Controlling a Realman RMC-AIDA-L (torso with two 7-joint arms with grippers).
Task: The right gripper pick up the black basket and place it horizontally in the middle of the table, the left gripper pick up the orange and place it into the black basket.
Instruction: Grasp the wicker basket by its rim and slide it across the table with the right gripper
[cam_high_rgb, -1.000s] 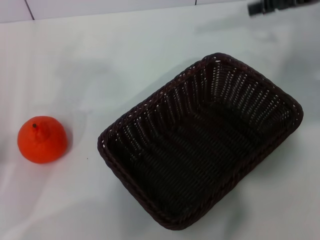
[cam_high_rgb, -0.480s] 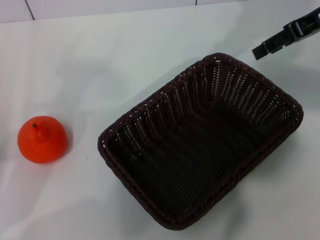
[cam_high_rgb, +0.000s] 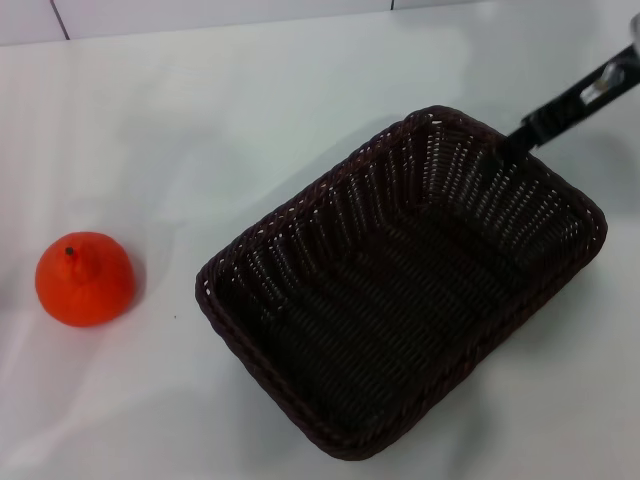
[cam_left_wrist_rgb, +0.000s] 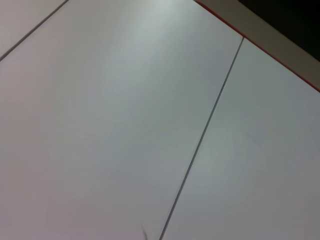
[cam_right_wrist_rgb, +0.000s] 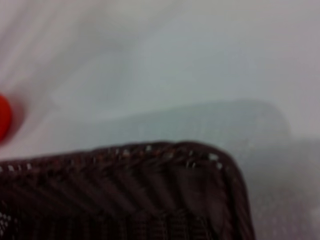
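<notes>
The black basket (cam_high_rgb: 300, 205) lies at an angle on the white table (cam_high_rgb: 200, 120), right of the middle in the head view, and it is empty. The orange (cam_high_rgb: 85, 279) sits on the table well to the basket's left. My right gripper (cam_high_rgb: 520, 138) reaches in from the upper right. Its slim black finger is at the basket's far right rim, near the far corner. The right wrist view shows that rim corner (cam_right_wrist_rgb: 165, 150) close up, with a sliver of the orange (cam_right_wrist_rgb: 2, 117) at the picture's edge. My left gripper is out of view.
The left wrist view shows only bare white surface with a thin dark seam (cam_left_wrist_rgb: 200, 145) and a red-edged border (cam_left_wrist_rgb: 280, 62). A tile line runs along the table's far edge (cam_high_rgb: 220, 30).
My right gripper has come down from the top right edge of the head view to the basket's far rim. The basket and the orange have not moved.
</notes>
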